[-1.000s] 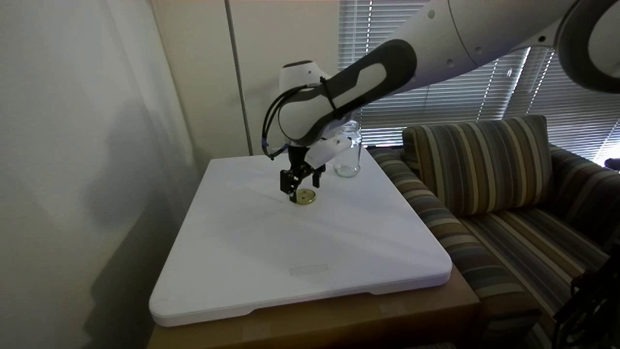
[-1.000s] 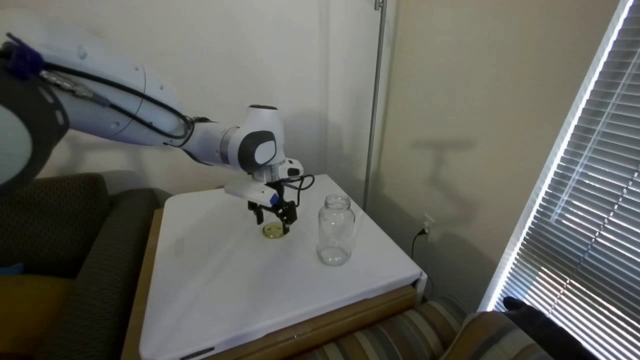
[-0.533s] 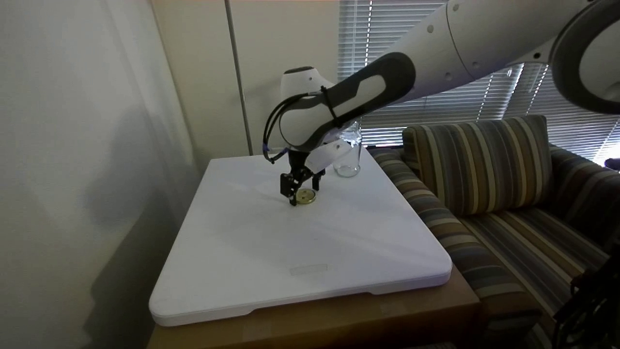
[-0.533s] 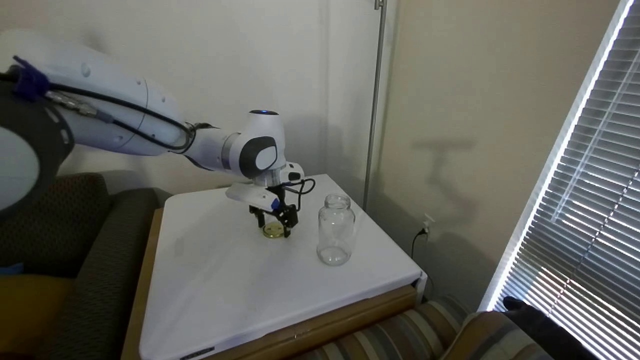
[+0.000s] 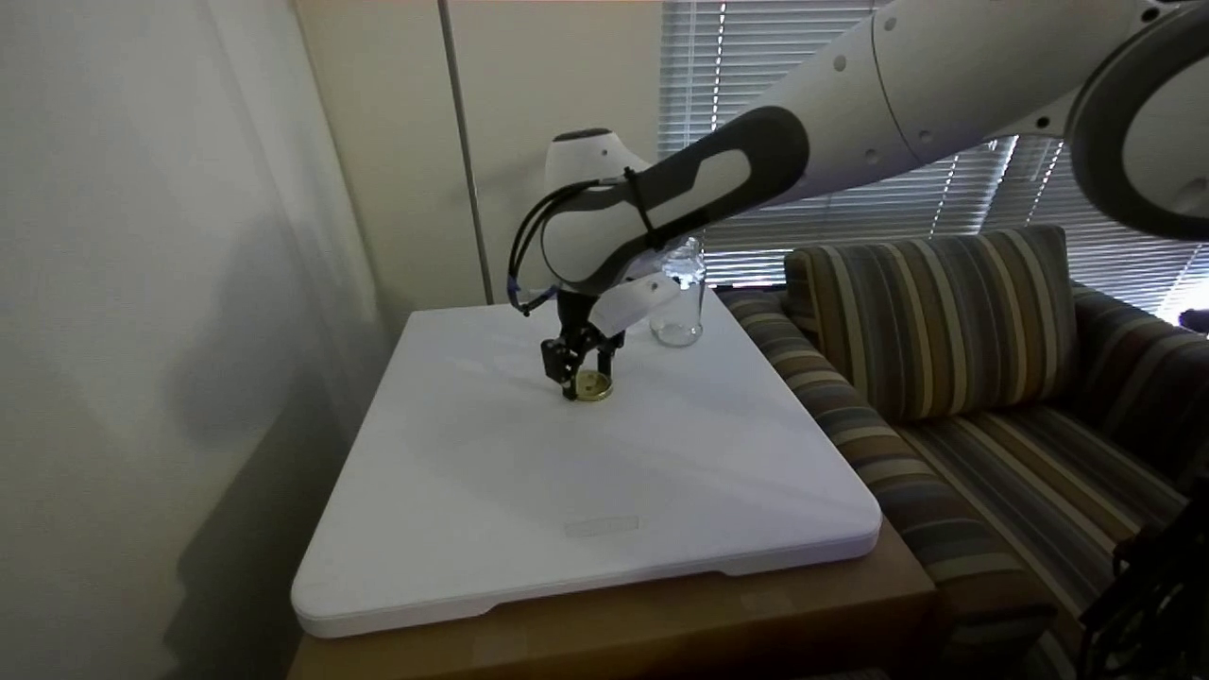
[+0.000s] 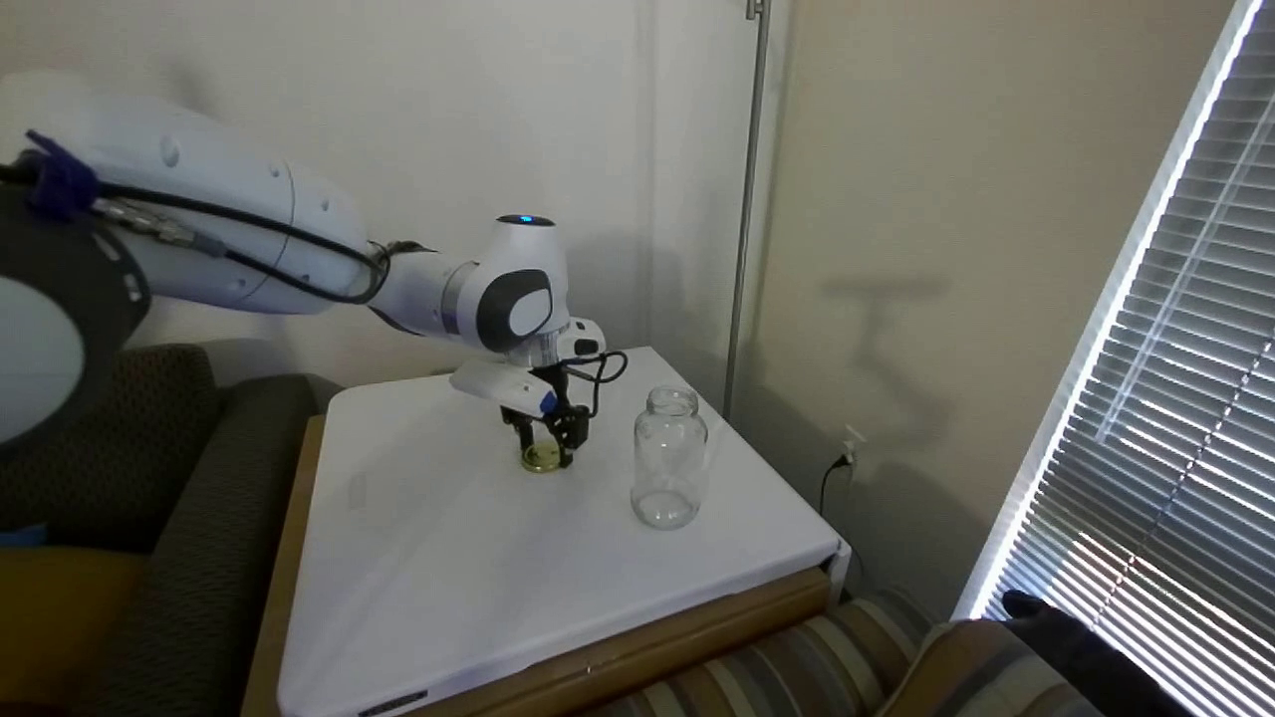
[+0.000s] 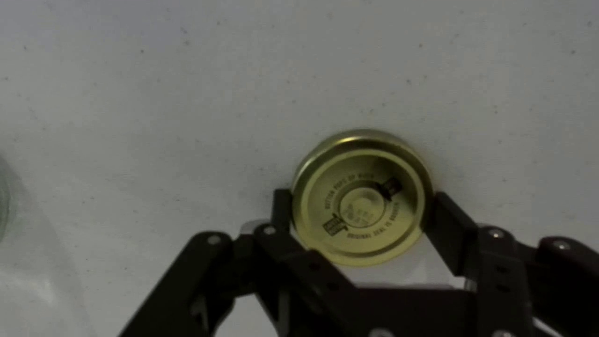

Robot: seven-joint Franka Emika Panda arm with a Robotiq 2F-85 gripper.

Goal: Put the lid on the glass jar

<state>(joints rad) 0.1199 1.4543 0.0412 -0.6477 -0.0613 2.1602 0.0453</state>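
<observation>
Two fingers point(image 7: 281, 210) up against the lid point(image 7: 362, 199) now, so I think I've got a grab. Half a second ago the gripper point(image 7: 361, 210) was spread wider, you can see it in both exterior views; now it's drawn in and pinching the lid across its width. The lid seems to have been nudged a touch in the process, nothing scary. It looks like it's sitting flat on the white tabletop point(image 6: 428, 558), printed side up, which should be the right way round for capping. I can't make out any lift.

The glass jar point(image 6: 669, 463) hasn't budged: upright, mouth bare, standing apart from the gripper on the same white tabletop. So task-wise I'd call this the end of the grasp step, with the carry and the placing left to do.

Next I'd raise it straight up, well over the jar's mouth, before heading across. My worry: the lid's thin, so if I've only caught the edge it could tip or slip, and bumping that tall glass on the way in could knock it over.
</observation>
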